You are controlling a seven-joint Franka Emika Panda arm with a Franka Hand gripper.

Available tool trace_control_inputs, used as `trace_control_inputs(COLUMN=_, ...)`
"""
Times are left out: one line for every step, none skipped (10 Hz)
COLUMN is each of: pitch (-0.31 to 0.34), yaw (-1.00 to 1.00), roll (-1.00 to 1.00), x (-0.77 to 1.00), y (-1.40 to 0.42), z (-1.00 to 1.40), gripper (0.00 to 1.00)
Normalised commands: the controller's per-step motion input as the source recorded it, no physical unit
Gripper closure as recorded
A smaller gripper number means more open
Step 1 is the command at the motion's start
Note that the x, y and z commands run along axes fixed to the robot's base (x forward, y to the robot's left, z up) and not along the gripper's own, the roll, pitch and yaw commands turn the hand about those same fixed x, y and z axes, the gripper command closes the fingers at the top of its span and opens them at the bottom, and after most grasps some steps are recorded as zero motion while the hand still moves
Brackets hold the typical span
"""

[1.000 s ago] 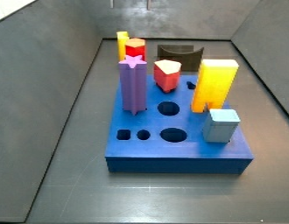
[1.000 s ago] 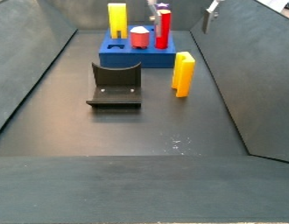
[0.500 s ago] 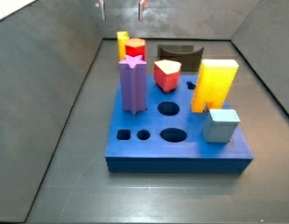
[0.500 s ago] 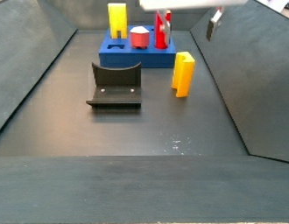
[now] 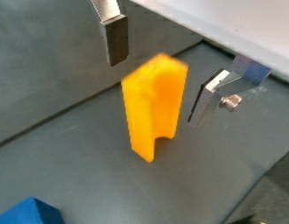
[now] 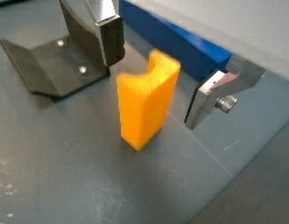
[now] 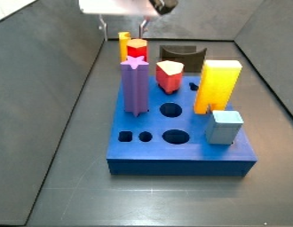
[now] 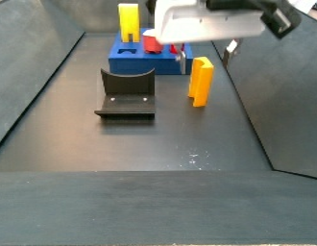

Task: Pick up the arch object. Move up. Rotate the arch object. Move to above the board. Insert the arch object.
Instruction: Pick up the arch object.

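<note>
Upright, arch object (image 5: pixel 154 105) between open hand's (image 5: pixel 161 72) fingers, untouched.

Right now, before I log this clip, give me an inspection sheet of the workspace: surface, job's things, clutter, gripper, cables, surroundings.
Surface: dark grey floor, a few pale specks, otherwise bare.
Job's things: arch object stands upright on the floor beside the board, not yet lifted.
Clutter: purple star post, red post, red-and-white block, tall yellow block and pale blue block sit in or on the board; fixture on the floor.
Gripper: gripper above the arch object, fingers either side, not touching it.
Cables: nothing seen.
Surroundings: grey walls around the floor.
</note>
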Motion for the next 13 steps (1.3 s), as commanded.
trace_control_inputs(pitch=0.0, yaw=0.02, roll=0.0, x=0.0, y=0.0, z=-0.82, gripper=0.0)
trace_control_inputs(pitch=0.0, yaw=0.0, roll=-0.06, x=-0.01, y=0.0, z=-0.54, gripper=0.0)
trace_control_inputs(pitch=0.0, yaw=0.0, roll=-0.01, x=0.0, y=0.0, z=0.0, gripper=0.0)
trace_control_inputs(pitch=0.0, yaw=0.0, roll=0.0, x=0.0, y=0.0, z=0.0, gripper=0.0)
trace_control_inputs(pitch=0.0, yaw=0.0, roll=0.0, x=0.0, y=0.0, z=0.0, gripper=1.0)
trace_control_inputs(pitch=0.0, yaw=0.0, roll=0.0, x=0.0, y=0.0, z=0.0, gripper=1.0)
trace_control_inputs(pitch=0.0, yaw=0.0, roll=0.0, x=0.0, y=0.0, z=0.0, gripper=1.0)
trace_control_inputs(pitch=0.0, yaw=0.0, roll=0.0, x=0.0, y=0.0, z=0.0, gripper=1.0)
trace_control_inputs(pitch=0.0, yaw=0.0, roll=0.0, x=0.0, y=0.0, z=0.0, gripper=1.0)
trace_control_inputs(pitch=0.0, yaw=0.0, roll=0.0, x=0.0, y=0.0, z=0.0, gripper=1.0)
trace_control_inputs(pitch=0.0, yaw=0.0, roll=0.0, x=0.0, y=0.0, z=0.0, gripper=1.0)
trace_control_inputs(pitch=0.0, yaw=0.0, roll=0.0, x=0.0, y=0.0, z=0.0, gripper=1.0)
trace_control_inputs(pitch=0.0, yaw=0.0, roll=0.0, x=0.0, y=0.0, z=0.0, gripper=1.0)
